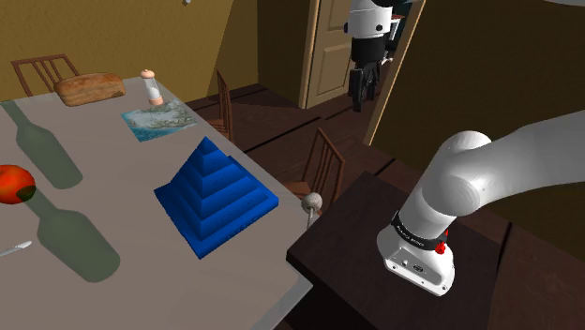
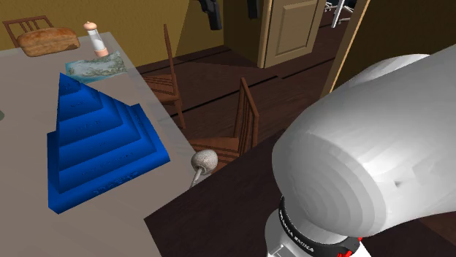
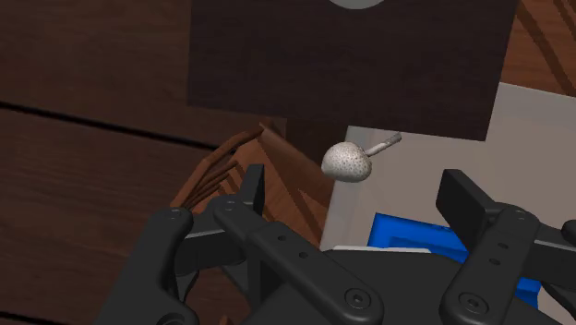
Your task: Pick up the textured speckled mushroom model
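You'll find the mushroom at the edge of the table, by the corner nearest the stand; the stepped pyramid sits on the table near it, toward the shoulder view's left; a chair stands behind the mushroom, off the table; beyond the pyramid lies a flat picture, then a shaker and a loaf at the far end.

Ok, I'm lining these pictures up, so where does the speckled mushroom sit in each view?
Shoulder view: the mushroom is right of middle, at the grey table's edge, next to the dark stand.
Second exterior view: near the middle, at the same table edge.
Wrist view: at the table edge, just beyond the pyramid.
Shared landmark: the blue stepped pyramid.
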Tool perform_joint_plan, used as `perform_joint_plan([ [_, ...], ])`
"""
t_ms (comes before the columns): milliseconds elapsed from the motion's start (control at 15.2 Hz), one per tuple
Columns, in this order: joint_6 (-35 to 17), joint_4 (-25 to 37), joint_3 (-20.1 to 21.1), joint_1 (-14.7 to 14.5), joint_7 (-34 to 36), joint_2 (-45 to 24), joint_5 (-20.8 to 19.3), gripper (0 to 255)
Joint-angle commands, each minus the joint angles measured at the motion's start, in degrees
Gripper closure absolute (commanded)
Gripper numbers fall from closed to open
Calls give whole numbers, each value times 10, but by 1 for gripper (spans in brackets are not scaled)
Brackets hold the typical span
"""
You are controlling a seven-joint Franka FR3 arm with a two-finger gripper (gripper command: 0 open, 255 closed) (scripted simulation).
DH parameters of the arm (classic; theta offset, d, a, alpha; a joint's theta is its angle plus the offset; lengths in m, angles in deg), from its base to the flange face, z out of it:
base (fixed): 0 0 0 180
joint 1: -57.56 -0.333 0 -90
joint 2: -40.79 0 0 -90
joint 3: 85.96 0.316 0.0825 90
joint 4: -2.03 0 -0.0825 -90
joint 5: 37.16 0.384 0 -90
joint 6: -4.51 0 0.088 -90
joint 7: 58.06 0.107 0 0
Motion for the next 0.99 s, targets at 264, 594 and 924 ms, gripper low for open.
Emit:
perform_joint_plan([
  [264,-92,-74,-35,-28,-99,-2,-14,0],
  [594,-217,-148,-81,-65,-223,-31,-29,0],
  [924,-352,-202,-130,-109,-350,-95,-34,0],
])
